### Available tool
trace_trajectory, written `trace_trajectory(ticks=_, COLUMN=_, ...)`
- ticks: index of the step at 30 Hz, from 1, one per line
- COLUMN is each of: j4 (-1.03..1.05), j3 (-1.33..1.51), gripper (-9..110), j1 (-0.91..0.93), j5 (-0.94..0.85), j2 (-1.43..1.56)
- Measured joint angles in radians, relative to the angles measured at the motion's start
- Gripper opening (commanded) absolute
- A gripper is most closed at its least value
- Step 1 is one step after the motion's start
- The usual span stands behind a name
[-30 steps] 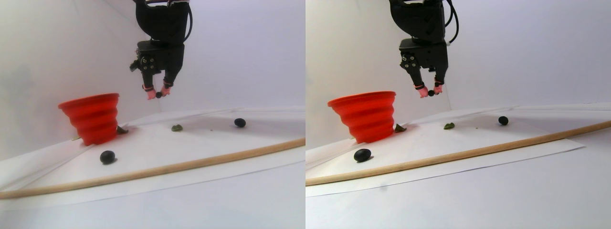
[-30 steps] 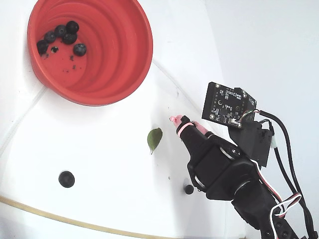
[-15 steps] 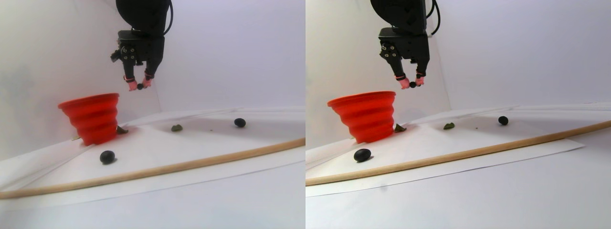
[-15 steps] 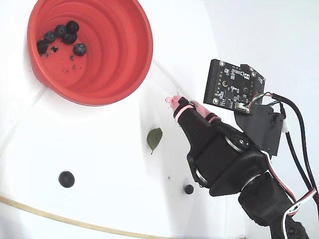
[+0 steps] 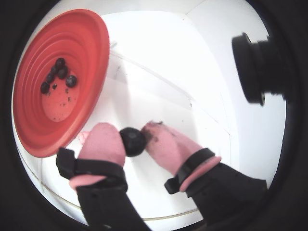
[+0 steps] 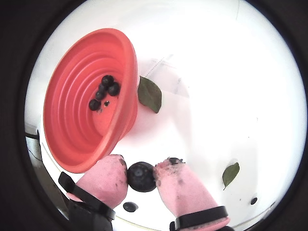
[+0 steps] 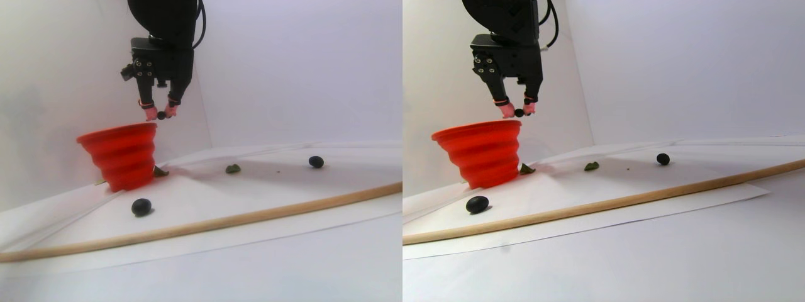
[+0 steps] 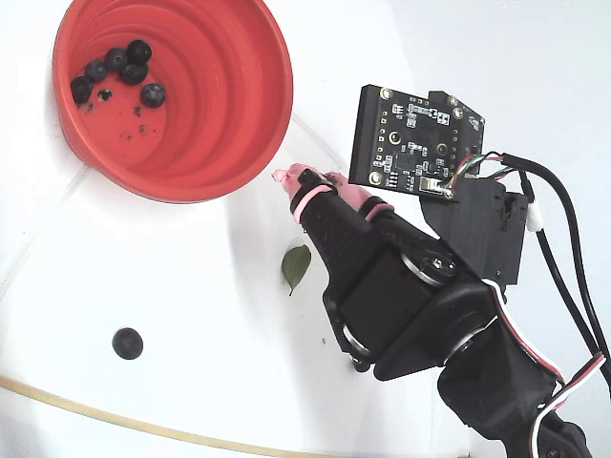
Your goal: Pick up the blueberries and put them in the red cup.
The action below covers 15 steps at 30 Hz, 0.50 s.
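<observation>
My gripper (image 5: 132, 140) is shut on one blueberry (image 5: 133, 141), pinched between its pink fingertips; the other wrist view shows the same berry (image 6: 141, 176). In the stereo pair view the gripper (image 7: 161, 115) hangs just above the right rim of the red cup (image 7: 122, 154). The fixed view shows the pink fingertips (image 8: 304, 183) beside the cup's wall (image 8: 234, 105), with the held berry hidden. Several blueberries (image 8: 119, 69) lie on the cup's bottom. Two loose blueberries rest on the white sheet: one near the cup (image 7: 141, 206) and one farther right (image 7: 316, 162).
A long wooden stick (image 7: 220, 220) lies across the white sheet in front of the cup. One small green leaf (image 8: 296, 267) lies under the arm and another (image 6: 150, 94) touches the cup's base. White walls stand close behind the cup.
The gripper has carried the blueberry left and slightly up, from over the middle of the sheet to the cup's right rim. The loose berries and leaves have stayed put.
</observation>
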Motion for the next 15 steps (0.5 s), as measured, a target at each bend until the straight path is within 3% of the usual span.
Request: trace_trajectory(ticks=15, j4=0.015, j3=0.0, gripper=10, j1=-0.08, j5=0.015, j2=0.067)
